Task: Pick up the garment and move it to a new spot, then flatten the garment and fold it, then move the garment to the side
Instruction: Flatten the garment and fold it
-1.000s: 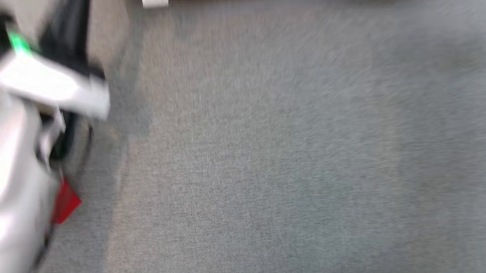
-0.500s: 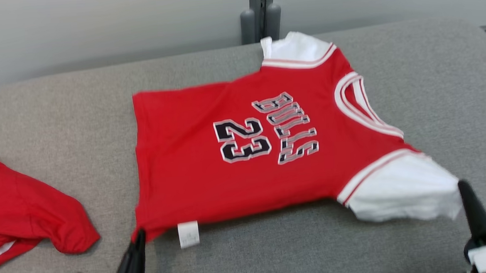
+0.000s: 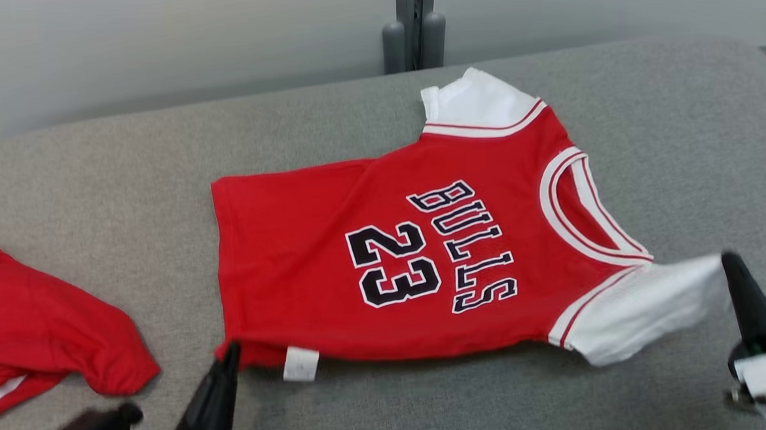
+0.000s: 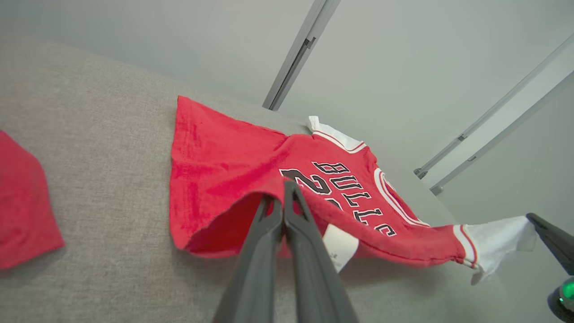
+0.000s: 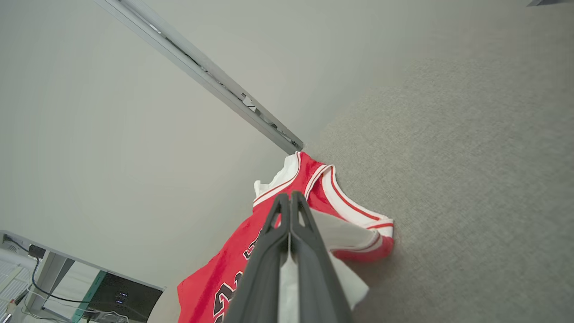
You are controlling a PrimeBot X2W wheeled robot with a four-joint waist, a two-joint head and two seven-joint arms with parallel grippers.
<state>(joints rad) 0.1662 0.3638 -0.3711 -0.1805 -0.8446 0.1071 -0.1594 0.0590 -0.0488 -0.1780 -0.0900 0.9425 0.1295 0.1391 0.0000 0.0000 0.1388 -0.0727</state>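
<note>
Okay, far left: a second red garment (image 3: 41,324) lies crumpled on the grey padded surface (image 3: 93,184), well apart from the jersey. Next, the left gripper (image 3: 231,349) sits at the lower left of the head view, its jaws pressed together and clamped on the jersey's near hem corner. In the left wrist view the two dark fingers (image 4: 264,251) pinch the red hem and hold it raised, so the cloth tents up off the surface there. A white label (image 3: 300,363) hangs from the hem just beside that gripper. Middle: the red jersey (image 3: 332,244) is spread face up across the surface, hem to the left, neck to the right, with black "BULLS" and "23" reading sideways. Its far side lies flat, and the far white sleeve (image 3: 472,102) is near the grey post (image 3: 414,30) at the wall (image 3: 151,50). Right: the near white sleeve (image 3: 637,306) is pulled out taut and raised off the surface, its end at the right gripper (image 3: 729,261). That gripper's jaws are closed tight on the sleeve. In the right wrist view white cloth is caught between the fingers (image 5: 314,269).
</note>
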